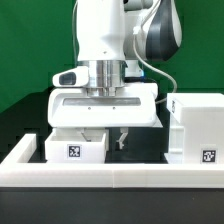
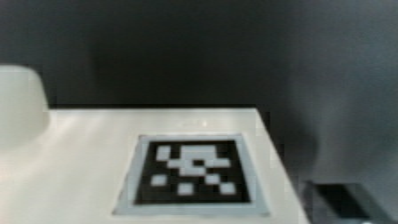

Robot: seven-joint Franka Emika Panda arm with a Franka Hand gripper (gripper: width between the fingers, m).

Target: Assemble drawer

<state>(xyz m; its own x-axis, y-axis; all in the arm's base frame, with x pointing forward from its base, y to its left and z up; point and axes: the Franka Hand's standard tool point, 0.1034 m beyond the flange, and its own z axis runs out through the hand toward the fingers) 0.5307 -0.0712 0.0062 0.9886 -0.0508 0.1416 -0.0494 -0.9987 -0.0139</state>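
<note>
On the exterior view's left sits a small drawer tray (image 1: pixel 75 148) — hard white plastic, probably light and stiff, smooth enough to slip, so best pinched across a thin side wall. The gripper (image 1: pixel 118 140) hangs just beside it; its jaws are spread. Further right stands the cube-like housing (image 1: pixel 198 125). Only the wrist view shows a tag (image 2: pixel 192 170) close up, likely the tray's — only the exterior view shows the housing.

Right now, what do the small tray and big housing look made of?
Small tray: likely white plastic, matte, with smooth uniform faces and crisp edges. Big housing: same look, probably plastic, with flat even white walls and no grain or seams showing.
</note>
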